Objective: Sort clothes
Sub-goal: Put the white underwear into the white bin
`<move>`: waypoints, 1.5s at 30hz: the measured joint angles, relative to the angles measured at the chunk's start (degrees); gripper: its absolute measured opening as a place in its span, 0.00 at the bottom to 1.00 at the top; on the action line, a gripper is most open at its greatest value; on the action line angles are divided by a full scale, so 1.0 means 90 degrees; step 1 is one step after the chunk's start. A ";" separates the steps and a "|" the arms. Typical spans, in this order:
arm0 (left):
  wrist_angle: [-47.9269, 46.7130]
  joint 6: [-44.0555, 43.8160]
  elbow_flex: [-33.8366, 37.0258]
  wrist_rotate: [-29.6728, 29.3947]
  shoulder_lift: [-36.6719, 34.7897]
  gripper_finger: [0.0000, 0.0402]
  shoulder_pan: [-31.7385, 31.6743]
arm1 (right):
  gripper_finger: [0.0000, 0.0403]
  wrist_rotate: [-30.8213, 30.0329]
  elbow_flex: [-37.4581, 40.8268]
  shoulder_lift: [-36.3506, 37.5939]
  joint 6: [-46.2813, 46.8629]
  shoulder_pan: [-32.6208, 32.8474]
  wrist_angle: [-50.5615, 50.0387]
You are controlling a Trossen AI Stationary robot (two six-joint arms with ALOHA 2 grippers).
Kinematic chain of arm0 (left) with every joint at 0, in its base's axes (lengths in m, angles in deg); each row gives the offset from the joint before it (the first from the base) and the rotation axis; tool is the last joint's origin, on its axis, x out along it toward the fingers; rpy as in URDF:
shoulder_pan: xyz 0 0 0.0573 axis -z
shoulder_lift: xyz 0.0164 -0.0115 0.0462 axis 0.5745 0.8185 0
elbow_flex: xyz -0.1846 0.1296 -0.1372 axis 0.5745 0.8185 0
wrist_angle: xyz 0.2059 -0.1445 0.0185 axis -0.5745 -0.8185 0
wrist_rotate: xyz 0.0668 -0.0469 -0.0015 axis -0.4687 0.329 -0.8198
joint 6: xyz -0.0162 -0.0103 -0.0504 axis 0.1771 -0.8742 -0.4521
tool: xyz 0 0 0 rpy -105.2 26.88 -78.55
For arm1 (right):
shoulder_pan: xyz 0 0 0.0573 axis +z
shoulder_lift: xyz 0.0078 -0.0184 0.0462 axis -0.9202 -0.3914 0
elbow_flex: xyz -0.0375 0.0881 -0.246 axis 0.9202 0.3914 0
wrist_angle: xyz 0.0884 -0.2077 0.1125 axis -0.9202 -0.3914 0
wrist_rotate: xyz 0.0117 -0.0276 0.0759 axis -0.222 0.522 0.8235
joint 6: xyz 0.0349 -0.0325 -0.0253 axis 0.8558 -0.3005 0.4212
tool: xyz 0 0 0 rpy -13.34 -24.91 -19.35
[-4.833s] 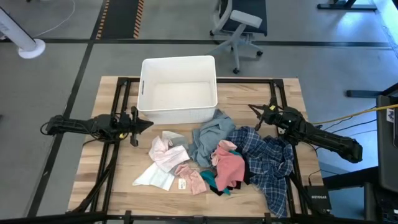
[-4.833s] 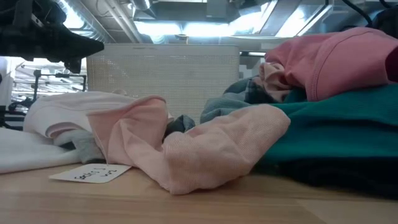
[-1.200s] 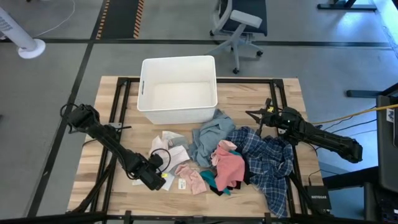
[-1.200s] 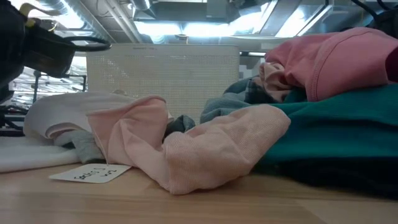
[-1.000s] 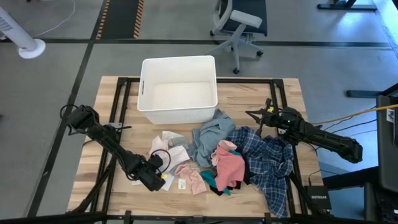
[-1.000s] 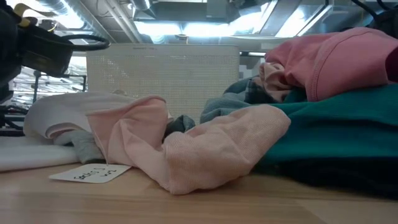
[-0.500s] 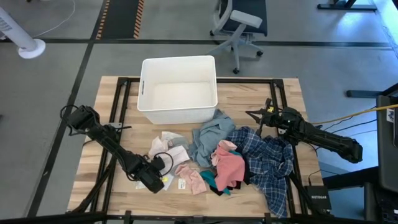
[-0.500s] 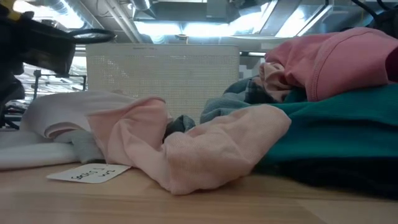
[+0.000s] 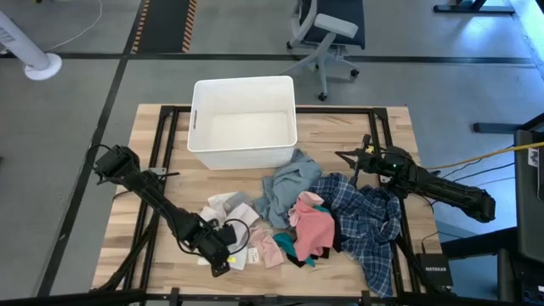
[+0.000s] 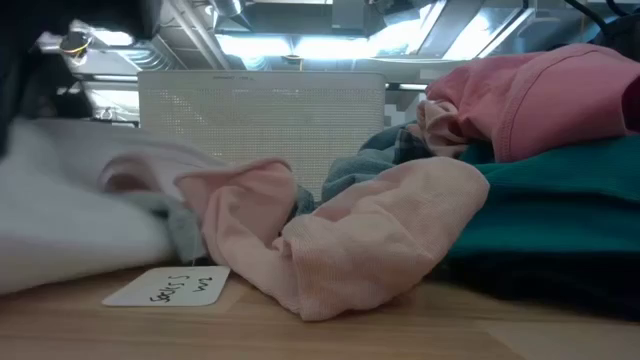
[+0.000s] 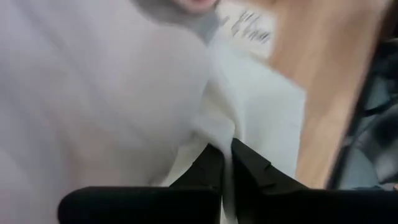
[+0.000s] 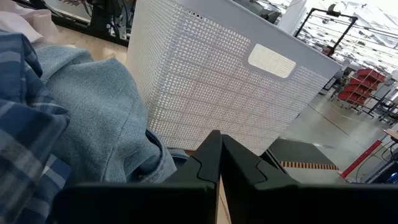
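Observation:
The clothes lie across the near half of the table: a blue-white plaid shirt (image 9: pixel 367 223), a grey-blue top (image 9: pixel 285 183), a pink piece (image 9: pixel 315 226), a teal piece (image 9: pixel 286 247), a pale pink piece (image 9: pixel 266 249) and a white garment (image 9: pixel 226 205). My left gripper (image 9: pixel 224 262) is at the pile's near left end, shut on the white garment (image 11: pixel 124 87). My right gripper (image 9: pixel 350 157) waits shut at the far right, beside the grey-blue top (image 12: pixel 93 118). My left gripper pinches a fold of the white garment (image 11: pixel 245 121) between its two fingers, slanting down from the table's left. One layer or several, I cannot tell. The cloth near the fingers is raised (image 10: pixel 60 215). The rest trails slack among the other pieces on the table.
A white rectangular bin (image 9: pixel 244 83) stands at the far middle of the table. A paper label with handwriting (image 10: pixel 168 286) lies on the wood by the pale pink piece. Bare wood shows at the near left and far right.
My left gripper has shut on the white garment, rolled, and gone down and toward the table's near side. The white garment has been drawn along with it. In the low view, the pale pink piece and the paper label have slid to the right.

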 joint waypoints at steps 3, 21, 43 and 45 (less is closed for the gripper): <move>-0.0001 0.0353 -0.0162 -0.0181 -0.0198 0.01 -0.0126 | 0.05 0.0000 0.0000 0.0000 0.0000 -0.0002 0.0000; 0.0175 0.3389 -0.0832 -0.1313 -0.1893 0.02 -0.1010 | 0.05 -0.0002 0.0000 -0.0002 0.0000 0.0000 -0.0002; 0.1884 0.7277 -0.1115 -0.1922 -0.2776 0.01 -0.2342 | 0.05 0.0000 0.0002 -0.0002 0.0000 -0.0001 -0.0002; 0.2064 0.7529 -0.1115 -0.2157 -0.2830 0.02 -0.2447 | 0.05 -0.0002 0.0000 -0.0002 0.0000 -0.0001 -0.0001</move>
